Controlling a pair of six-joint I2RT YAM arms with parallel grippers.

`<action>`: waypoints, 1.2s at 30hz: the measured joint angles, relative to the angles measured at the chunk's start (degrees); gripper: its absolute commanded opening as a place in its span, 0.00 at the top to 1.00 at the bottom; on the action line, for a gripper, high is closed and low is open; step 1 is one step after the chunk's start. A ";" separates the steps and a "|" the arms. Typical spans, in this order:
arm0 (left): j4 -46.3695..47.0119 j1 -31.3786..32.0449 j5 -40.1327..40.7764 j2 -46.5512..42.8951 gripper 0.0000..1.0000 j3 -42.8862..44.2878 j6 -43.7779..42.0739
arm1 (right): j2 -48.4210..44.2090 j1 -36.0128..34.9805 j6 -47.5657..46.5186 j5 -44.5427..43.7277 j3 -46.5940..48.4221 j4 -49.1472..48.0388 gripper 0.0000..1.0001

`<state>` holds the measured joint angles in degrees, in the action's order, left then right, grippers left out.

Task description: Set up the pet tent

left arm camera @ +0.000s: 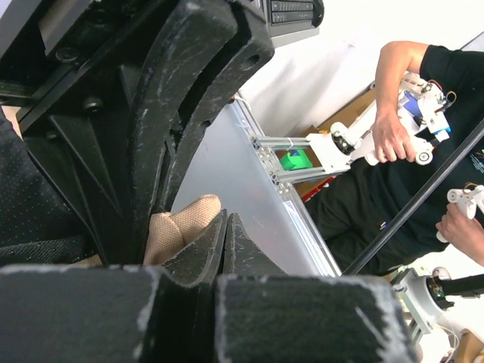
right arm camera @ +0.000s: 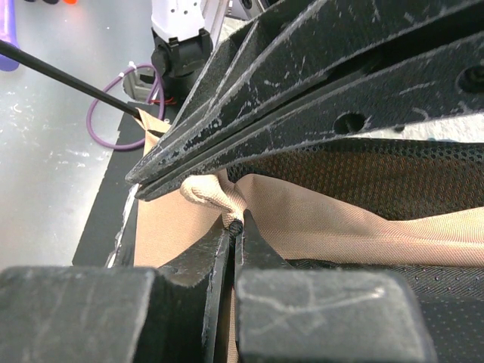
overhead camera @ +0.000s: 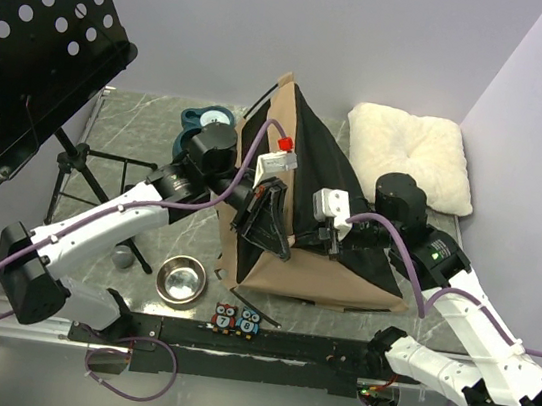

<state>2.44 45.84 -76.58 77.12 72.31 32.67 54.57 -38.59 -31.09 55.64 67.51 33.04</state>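
The pet tent [overhead camera: 321,276] stands in the middle of the table, tan fabric with a black panel [overhead camera: 322,160] facing up. Both grippers meet at its front left side. My left gripper [overhead camera: 280,245] is shut; in the left wrist view [left arm camera: 224,227] its fingertips touch with nothing showing between them, and a tan fabric fold [left arm camera: 181,227] lies just beside them. My right gripper [overhead camera: 304,240] is shut on a small black end wrapped in the tent's tan fabric [right arm camera: 236,225]. A thin black pole [right arm camera: 68,76] runs off to the upper left.
A white fluffy cushion [overhead camera: 411,157] lies at the back right. A blue bowl stand [overhead camera: 207,118] is behind the left arm, and a steel bowl [overhead camera: 180,279] is in front of it. A black perforated music stand [overhead camera: 30,48] and its tripod [overhead camera: 105,160] are at the left. Two owl figures [overhead camera: 235,320] sit at the near edge.
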 measured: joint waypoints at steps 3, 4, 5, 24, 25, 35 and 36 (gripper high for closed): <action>-0.50 0.00 -0.13 0.50 0.99 -0.02 -0.35 | 0.00 0.00 0.15 -0.04 0.00 -0.02 1.00; -1.25 -0.13 -0.15 0.66 0.99 0.00 -0.59 | 0.00 0.00 0.17 -0.04 0.00 -0.02 1.00; -1.97 -0.39 -0.24 0.76 0.99 0.00 -0.66 | 0.00 0.00 0.20 -0.11 0.00 0.00 1.00; -14.82 -17.03 -2.34 -16.50 0.35 6.84 -9.44 | -1.62 2.56 7.04 0.83 -1.46 -3.78 1.00; -13.07 -16.37 -2.29 -18.56 0.37 5.42 -8.02 | -1.53 2.64 7.67 0.92 -1.46 -4.11 1.00; -4.72 -2.32 1.22 -16.26 0.43 5.75 0.02 | 0.61 2.91 11.13 1.09 -1.55 -6.10 1.00; -4.68 -0.76 1.88 -14.58 0.43 6.82 0.26 | 0.81 2.91 11.19 1.05 -1.55 -6.10 1.00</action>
<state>-2.24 45.08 -74.70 62.54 79.13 32.93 55.37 -35.68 -19.90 56.69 65.95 26.94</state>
